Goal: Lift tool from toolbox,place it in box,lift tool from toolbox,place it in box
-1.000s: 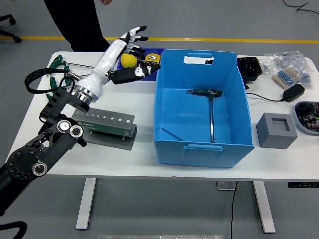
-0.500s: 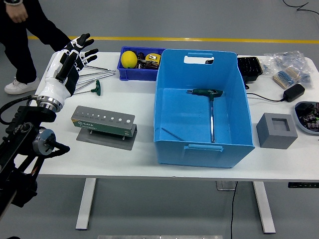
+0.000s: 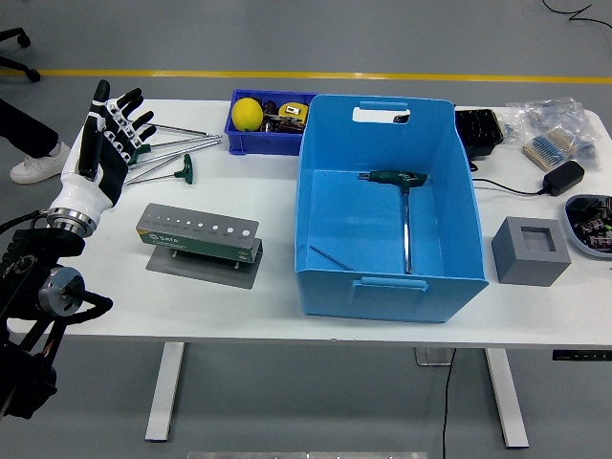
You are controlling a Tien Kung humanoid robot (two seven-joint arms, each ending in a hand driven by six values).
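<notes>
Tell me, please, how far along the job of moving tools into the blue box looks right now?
Partly done. One green-handled T-wrench already lies inside the blue box, along with a thin rod. Nothing is in hand: the left hand hovers open at the table's left end, holding nothing. Still left: several T-handle tools lie on the table beside that hand, and the grey tool holder stands empty.

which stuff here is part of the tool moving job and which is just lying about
Job:
- big blue plastic box
- green-handled T-wrench inside it
- grey metal tool holder
- loose T-wrenches
- left hand, open

Lying about:
- small blue bin with yellow ball
- grey foam block
- black charger
</notes>
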